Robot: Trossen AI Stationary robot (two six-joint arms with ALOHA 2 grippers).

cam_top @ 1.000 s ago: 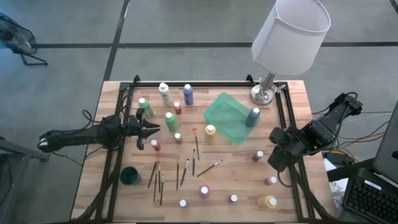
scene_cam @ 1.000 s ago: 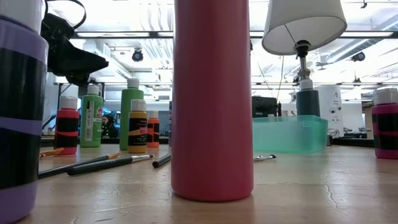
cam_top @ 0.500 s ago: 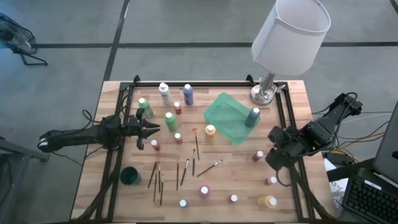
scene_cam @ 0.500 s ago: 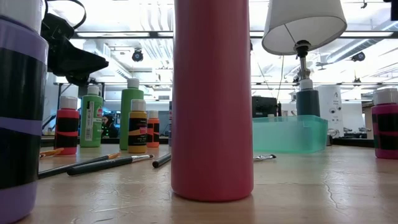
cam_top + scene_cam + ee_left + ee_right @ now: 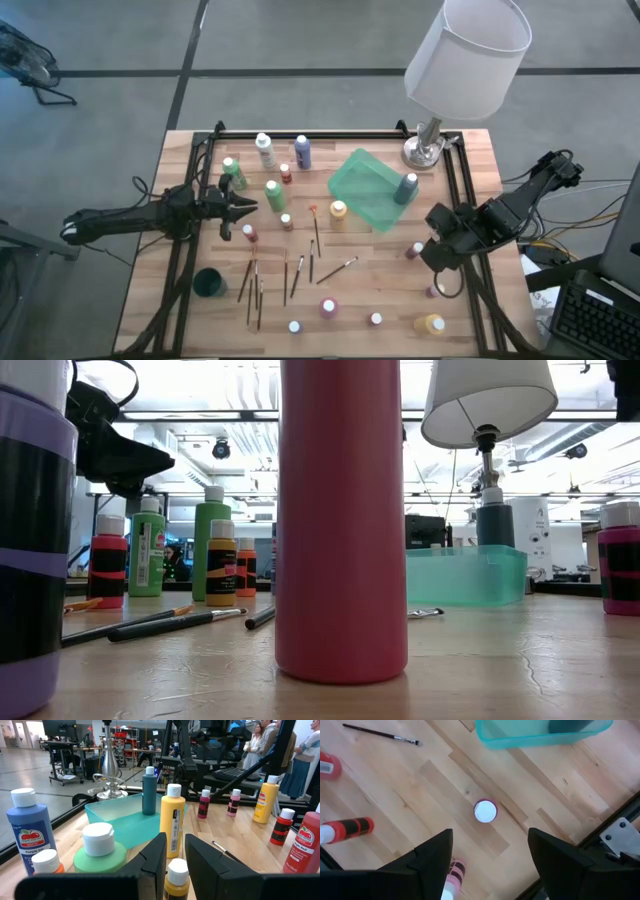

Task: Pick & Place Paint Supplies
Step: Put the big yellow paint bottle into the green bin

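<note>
Above a magenta bottle [image 5: 485,811], right hand [image 5: 485,852] spread.

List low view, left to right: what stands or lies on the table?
Purple bottle → red bottle → green bottle → big pink bottle → green tray → magenta bottle.

In the left wrist view, the blue paint bottle [image 5: 29,833] carries a white label with a red apple emblem and print that looks like "Apple Barrel", though it is too small to be sure. The labels on the yellow paint bottle [image 5: 172,822] and the red paint bottle [image 5: 304,846] cannot be read.
</note>
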